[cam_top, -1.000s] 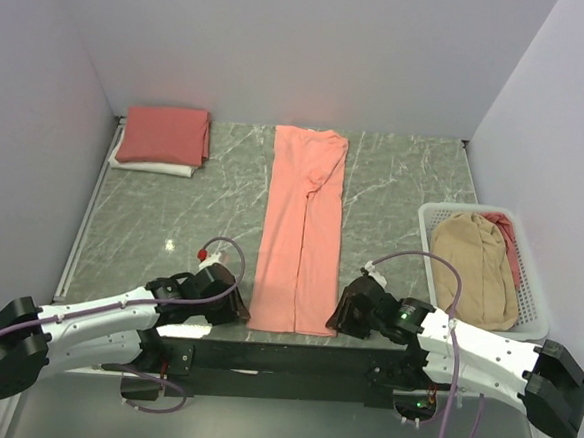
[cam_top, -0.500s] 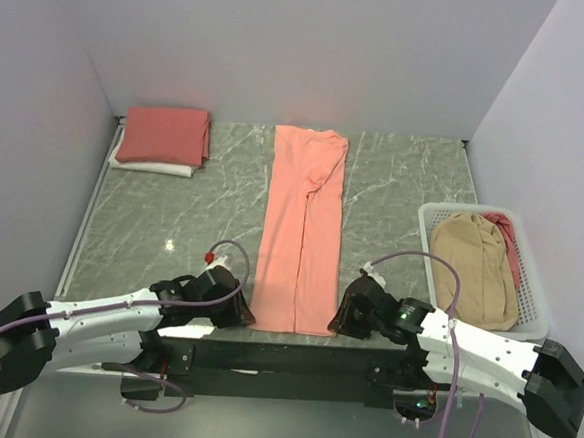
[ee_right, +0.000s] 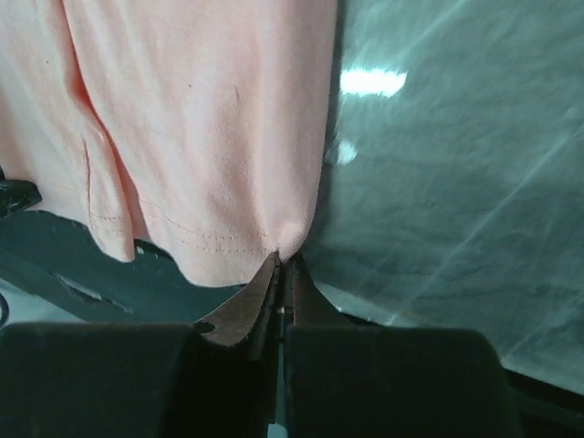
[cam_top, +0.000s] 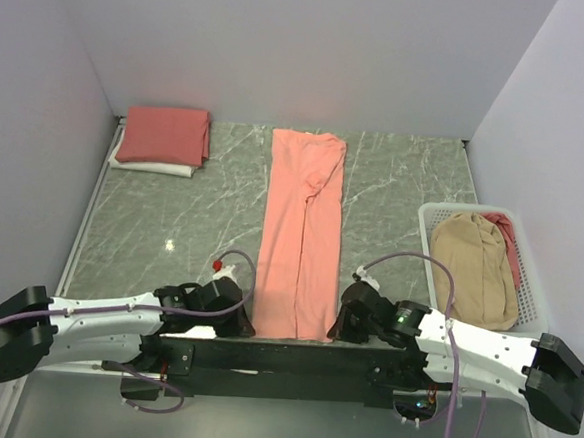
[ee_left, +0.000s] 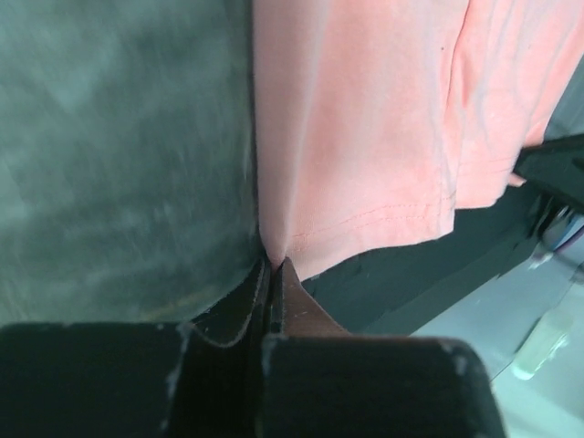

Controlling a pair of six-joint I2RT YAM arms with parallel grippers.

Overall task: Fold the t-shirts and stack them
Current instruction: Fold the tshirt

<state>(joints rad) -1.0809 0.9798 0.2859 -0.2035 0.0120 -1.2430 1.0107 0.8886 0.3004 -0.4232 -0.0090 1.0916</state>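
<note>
Both jaw pairs: I am squeezing them closed.
Left gripper (ee_left: 274,264): gripping pink t-shirt (cam_top: 301,230)'s near-left corner.
Right gripper (ee_right: 283,258): gripping its near-right corner.

A long pink shirt (cam_top: 301,235) lies down the middle of our table (cam_top: 172,211). Our left gripper (cam_top: 247,325) and right gripper (cam_top: 335,328) touch its near corners.
</note>
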